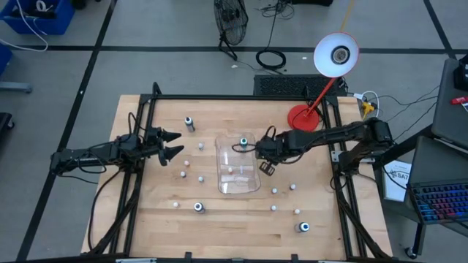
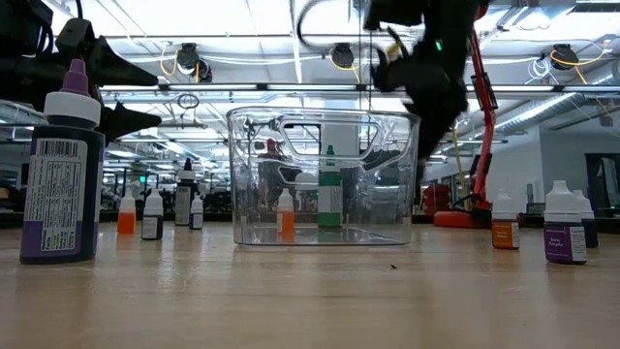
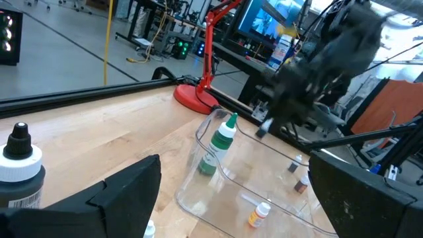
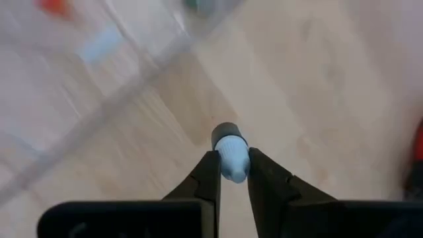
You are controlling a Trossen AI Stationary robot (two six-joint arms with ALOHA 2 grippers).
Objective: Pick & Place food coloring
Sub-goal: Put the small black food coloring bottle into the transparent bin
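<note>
The food coloring is a set of tiny bottles scattered over the wooden table (image 1: 146, 212). Some stand in a clear tray (image 1: 239, 166), among them a green-capped one (image 2: 329, 189) and an orange one (image 2: 285, 213). My right gripper (image 4: 231, 173) hangs above the table beside the tray's right wall (image 1: 259, 155), shut on one small bottle (image 4: 229, 152) that has a pale blue part and a dark end. My left gripper (image 1: 174, 144) waits open to the left of the tray, pointing level at it, with nothing between its fingers (image 3: 125, 192). My right gripper pinches the small bottle's pale blue part (image 4: 232, 162) between its two fingertips, one on each side. The fingers slant steeply down from above. The bottle's dark end (image 4: 224, 130) sticks out past the fingertips, and the bottle is lifted clear of the table.
A red desk lamp stands with its base (image 1: 303, 117) at the far right, its head (image 1: 336, 55) beyond the table. Loose bottles stand around the tray: far left (image 1: 189, 123), near left (image 1: 198, 207), near right (image 1: 303, 227). A larger purple bottle (image 2: 60, 174) stands by the near edge.
</note>
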